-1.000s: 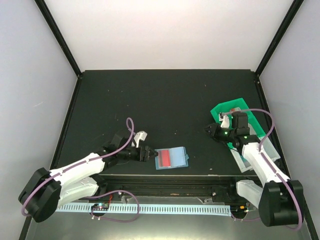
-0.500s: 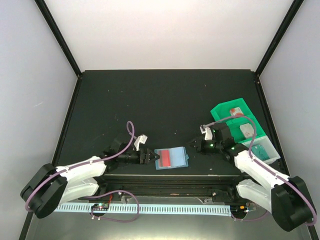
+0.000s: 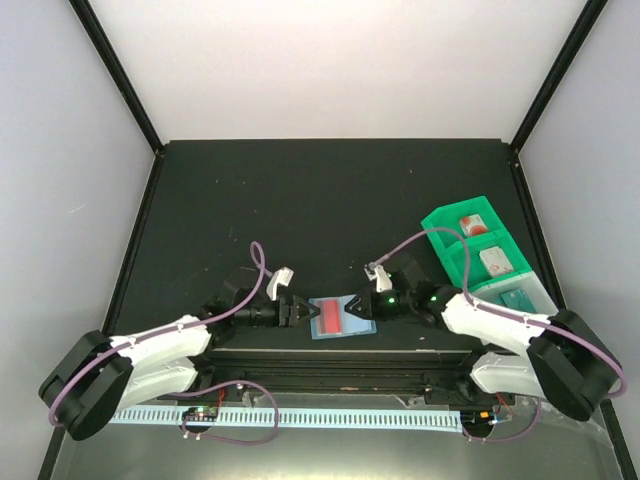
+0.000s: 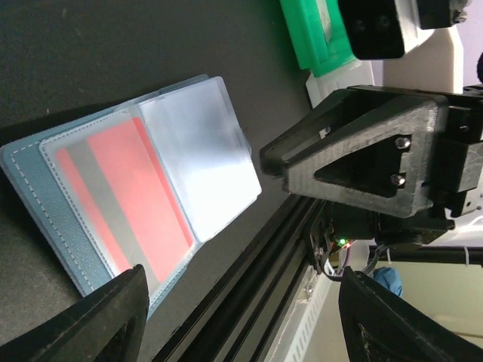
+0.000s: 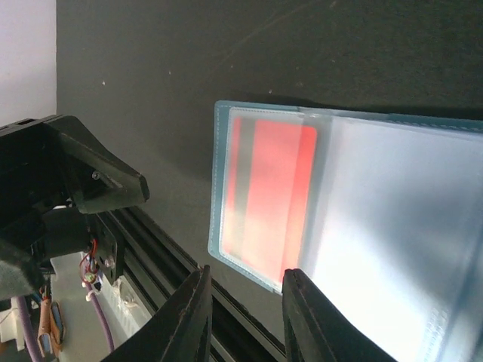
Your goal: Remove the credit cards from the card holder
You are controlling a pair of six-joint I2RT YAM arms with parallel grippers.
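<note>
The light-blue card holder (image 3: 345,317) lies open near the table's front edge. A red card with a grey stripe (image 3: 330,317) sits in its left clear sleeve, and the right sleeve looks blank. My left gripper (image 3: 303,310) is open and empty just left of the holder. My right gripper (image 3: 359,306) is open and empty, low over the holder's right panel. The right wrist view shows the holder (image 5: 362,249), the red card (image 5: 268,204) and my right gripper (image 5: 245,320). The left wrist view shows the holder (image 4: 204,143), the card (image 4: 124,196) and my left gripper (image 4: 253,324).
A green compartment tray (image 3: 437,222) stands at the right. It holds a white card with a red blotch (image 3: 470,223) and a pale grey card (image 3: 494,261); a teal card (image 3: 517,298) is in the white bin in front of it. A metal rail (image 3: 340,365) runs along the table's front edge.
My right arm has swung left from the green tray to the right side of the card holder. My left gripper has stayed beside the holder's left edge.
</note>
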